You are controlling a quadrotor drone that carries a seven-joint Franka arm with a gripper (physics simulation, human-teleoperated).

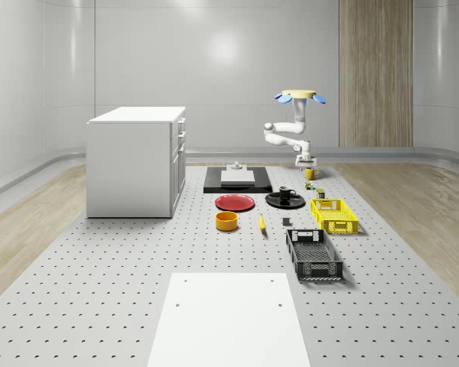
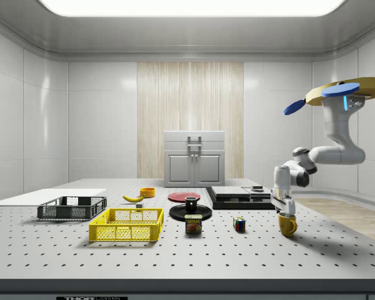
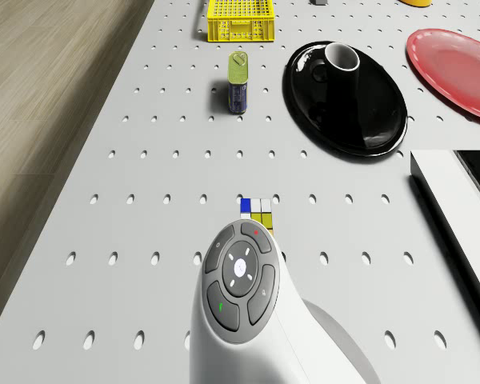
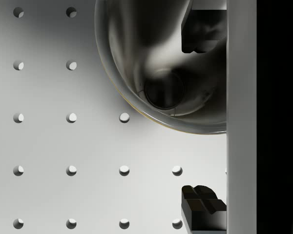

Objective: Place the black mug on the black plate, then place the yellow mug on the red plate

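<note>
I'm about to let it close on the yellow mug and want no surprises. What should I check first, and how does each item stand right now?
1. Black mug on black plate: ok.
2. Red plate free to receive a mug: ok.
3. Gripper open: ok.
4. One finger over the yellow mug opening, one outside its wall: ok, by the wrist view.
5. Drone hovering above and beside the yellow mug: ok.
6. Colour cube apart from the yellow mug: ok.
</note>
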